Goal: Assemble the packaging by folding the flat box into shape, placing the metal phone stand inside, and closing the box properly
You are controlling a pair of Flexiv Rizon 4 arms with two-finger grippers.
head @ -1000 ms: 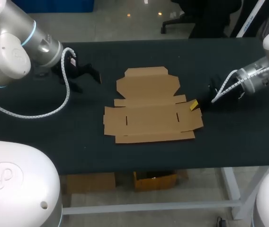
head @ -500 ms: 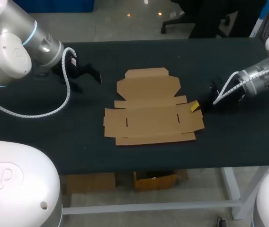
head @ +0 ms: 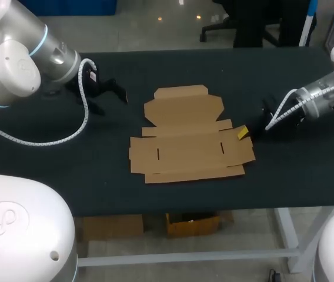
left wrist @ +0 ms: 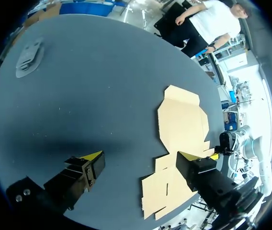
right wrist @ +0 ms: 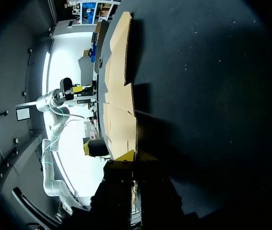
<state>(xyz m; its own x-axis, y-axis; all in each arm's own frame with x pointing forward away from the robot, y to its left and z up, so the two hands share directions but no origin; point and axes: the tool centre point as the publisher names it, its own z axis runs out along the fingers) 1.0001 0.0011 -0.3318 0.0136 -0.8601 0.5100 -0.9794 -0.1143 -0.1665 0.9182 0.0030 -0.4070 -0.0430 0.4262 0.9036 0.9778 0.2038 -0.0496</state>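
The flat brown cardboard box lies unfolded in the middle of the black table. My right gripper is low at the box's right edge, shut on the edge of the side flap. In the right wrist view the cardboard runs straight into the closed yellow tips and is lifted slightly, with a shadow under it. My left gripper stands open over bare table, left of the box. Its two fingers are wide apart, with the box ahead of them. A flat grey metal piece, probably the phone stand, lies far ahead.
Bare black tabletop surrounds the box on all sides, with the widest stretch at the front left. The table's front edge runs just below the box. The left arm's white cable loops above the table.
The box has slid a little to the right and toward the front edge, and my right gripper has drawn back slightly to the right with it. The left arm has barely moved.
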